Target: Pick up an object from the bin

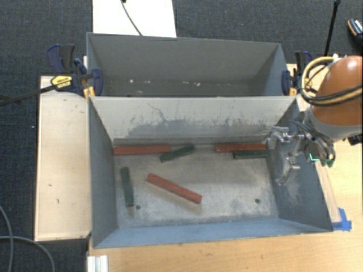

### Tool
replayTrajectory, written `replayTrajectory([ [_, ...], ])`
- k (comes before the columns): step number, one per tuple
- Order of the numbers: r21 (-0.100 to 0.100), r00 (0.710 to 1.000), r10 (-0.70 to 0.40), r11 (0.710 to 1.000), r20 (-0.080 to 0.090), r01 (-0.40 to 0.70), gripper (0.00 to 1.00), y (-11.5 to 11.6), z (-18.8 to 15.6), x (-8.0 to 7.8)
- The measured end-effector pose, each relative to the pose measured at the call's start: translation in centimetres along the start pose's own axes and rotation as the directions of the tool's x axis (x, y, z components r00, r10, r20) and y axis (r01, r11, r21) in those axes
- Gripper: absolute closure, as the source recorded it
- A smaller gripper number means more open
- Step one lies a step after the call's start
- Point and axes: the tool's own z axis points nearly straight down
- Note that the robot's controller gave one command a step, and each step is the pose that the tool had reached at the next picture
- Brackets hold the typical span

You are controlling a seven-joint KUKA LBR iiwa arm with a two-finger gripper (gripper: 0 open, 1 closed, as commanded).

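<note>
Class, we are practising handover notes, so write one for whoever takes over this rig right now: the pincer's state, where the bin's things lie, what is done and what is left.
Pincer: down inside the bin by its right wall. I cannot tell whether it is open or shut, and nothing is seen in it.
Nearest things: short red bar and dark green bar, along the back wall just left of the pincer.
Others: long red bar and green bar at back left, slanted red bar mid-floor, upright green bar at left.
Done: nothing lifted.
Left: grasp one bar and raise it out.
</note>
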Motion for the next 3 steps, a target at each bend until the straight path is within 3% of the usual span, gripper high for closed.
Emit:
replayTrajectory([
  [1,-0.004,1.0,0.0,1.0,0.0,0.0,0.0,8.3,8.8,-0.6],
  [2,-0.003,1.0,0.005,1.0,0.001,-0.005,0.0,14.3,9.4,3.8],
  [3,-0.003,0.999,0.034,0.999,0.01,-0.034,0.0,21.1,9.9,1.2],
])
